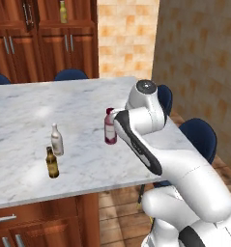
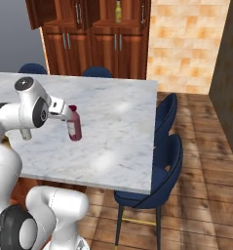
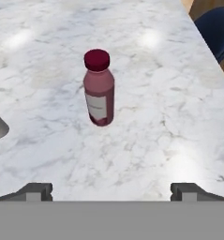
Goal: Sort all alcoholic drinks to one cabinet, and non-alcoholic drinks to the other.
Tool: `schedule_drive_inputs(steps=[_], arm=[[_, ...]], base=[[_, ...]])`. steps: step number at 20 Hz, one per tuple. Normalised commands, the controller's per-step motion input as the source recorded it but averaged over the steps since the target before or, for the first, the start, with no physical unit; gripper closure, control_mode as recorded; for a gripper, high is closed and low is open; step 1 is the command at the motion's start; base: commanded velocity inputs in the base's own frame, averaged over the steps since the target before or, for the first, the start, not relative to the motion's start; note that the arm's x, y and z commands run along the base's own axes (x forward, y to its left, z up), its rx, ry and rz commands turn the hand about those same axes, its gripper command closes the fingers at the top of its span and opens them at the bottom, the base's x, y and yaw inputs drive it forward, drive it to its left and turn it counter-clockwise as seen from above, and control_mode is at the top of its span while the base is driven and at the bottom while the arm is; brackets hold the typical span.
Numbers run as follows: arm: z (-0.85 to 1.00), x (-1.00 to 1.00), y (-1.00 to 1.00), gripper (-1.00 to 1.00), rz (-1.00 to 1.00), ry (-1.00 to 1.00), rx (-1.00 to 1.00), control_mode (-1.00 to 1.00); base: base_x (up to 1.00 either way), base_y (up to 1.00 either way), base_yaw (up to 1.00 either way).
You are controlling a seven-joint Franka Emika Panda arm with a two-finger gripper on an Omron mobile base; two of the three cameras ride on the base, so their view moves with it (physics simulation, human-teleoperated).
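The maroon bottle (image 3: 99, 89) with its dark pinkish cap stands upright on the marble table (image 1: 25, 111), also seen in the base views (image 1: 110, 128) (image 2: 75, 125). My gripper (image 3: 112, 191) is open, with its fingertips wide apart, a little short of the bottle and touching nothing. To the left on the table stand the small whitish bottle (image 1: 56, 140) and the small amber bottle (image 1: 51, 163). The mustard-yellow bottle (image 1: 63, 12) (image 2: 118, 10) stands on a shelf of the reddish-brown cabinet (image 1: 44, 43) (image 2: 101, 46) beyond the table.
Blue chairs stand along the table's right side (image 2: 164, 141) (image 1: 200, 136) and at its far edge (image 1: 71, 74). The table's right edge (image 3: 205, 42) runs well to the right of the maroon bottle. A brown wall (image 1: 199, 53) rises on the right.
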Motion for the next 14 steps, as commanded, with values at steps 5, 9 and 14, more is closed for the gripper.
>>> schedule_drive_inputs(steps=[5,9,14], arm=[[-0.06,0.37,0.00,-1.00,0.00,0.00,0.00,-1.00],[-0.11,0.47,0.02,-1.00,0.00,-0.01,0.00,-1.00],[-0.30,0.38,0.01,-1.00,0.00,0.00,0.00,-1.00]], base=[[0.00,0.00,0.00],[0.00,0.00,0.00],[0.00,0.00,0.00]])
